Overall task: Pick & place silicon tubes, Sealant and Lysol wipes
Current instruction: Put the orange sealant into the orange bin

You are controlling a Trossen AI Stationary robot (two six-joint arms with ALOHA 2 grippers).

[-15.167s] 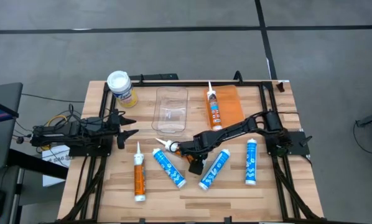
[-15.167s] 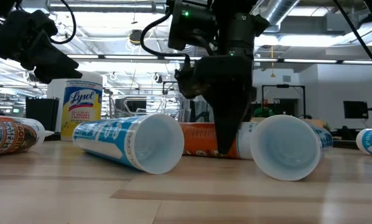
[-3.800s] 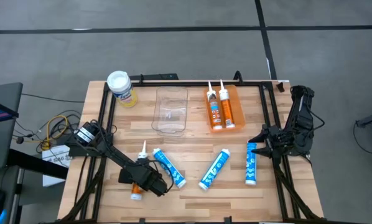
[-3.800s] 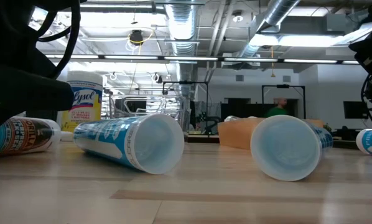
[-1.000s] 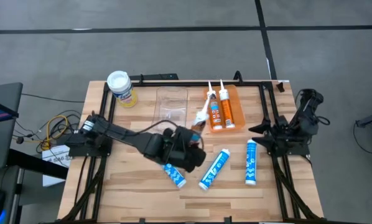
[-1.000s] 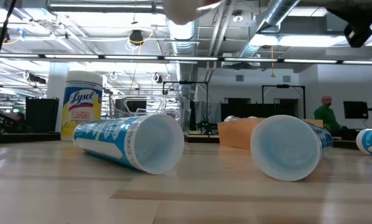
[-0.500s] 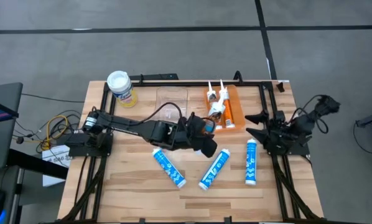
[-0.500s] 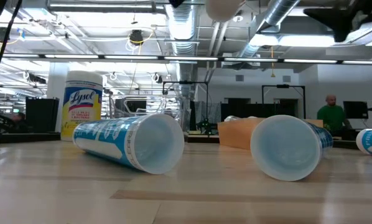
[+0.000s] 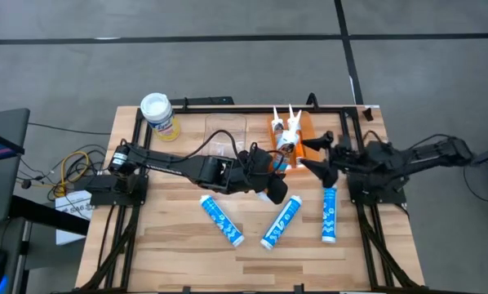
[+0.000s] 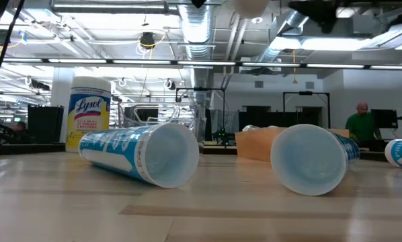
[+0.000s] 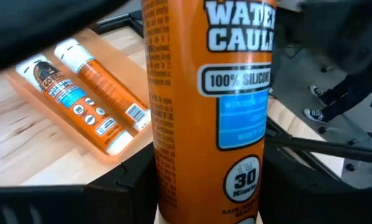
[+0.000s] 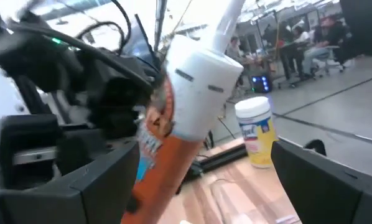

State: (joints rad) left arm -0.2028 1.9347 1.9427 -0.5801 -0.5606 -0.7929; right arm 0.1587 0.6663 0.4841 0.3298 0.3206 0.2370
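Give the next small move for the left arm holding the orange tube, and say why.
Probably hold the tube still in the air for the right gripper to take, then let go. The left end effector is shut on the orange sealant tube, held up off the table beside the tray, where two like tubes already lie. The right end effector, open, is close by, so keep steady.

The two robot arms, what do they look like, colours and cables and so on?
Both arms are black, built of slim jointed links. The left arm has a thin black cable looping loose above its forearm and a round silver-grey fitting near its base. The right arm is the same black build. The left gripper and right gripper end in black, wedge-shaped jaws. No markings are legible.
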